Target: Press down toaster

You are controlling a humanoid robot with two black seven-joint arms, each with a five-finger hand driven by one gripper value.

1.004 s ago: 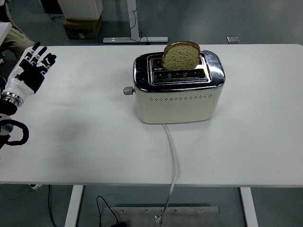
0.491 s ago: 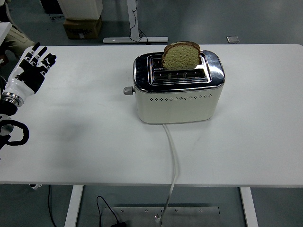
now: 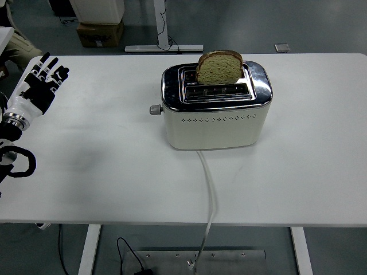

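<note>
While bread (image 3: 220,67) stands tall, the toaster (image 3: 215,106) lever (image 3: 154,109) seems raised.

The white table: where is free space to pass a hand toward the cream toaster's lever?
Bare white table lies between the black-and-white left hand and the grey lever on the cream chrome-topped toaster. Right of the toaster is also bare. In front, the white cord crosses.

One toaster (image 3: 215,106) stands on one white table (image 3: 86,149), with one slice of bread (image 3: 219,67) standing up from it. It has two slots, one lever knob (image 3: 154,109) and one white cable (image 3: 209,195). One robot hand (image 3: 39,84) is visible. Behind the table there is one cardboard box (image 3: 100,33), perhaps more.
</note>
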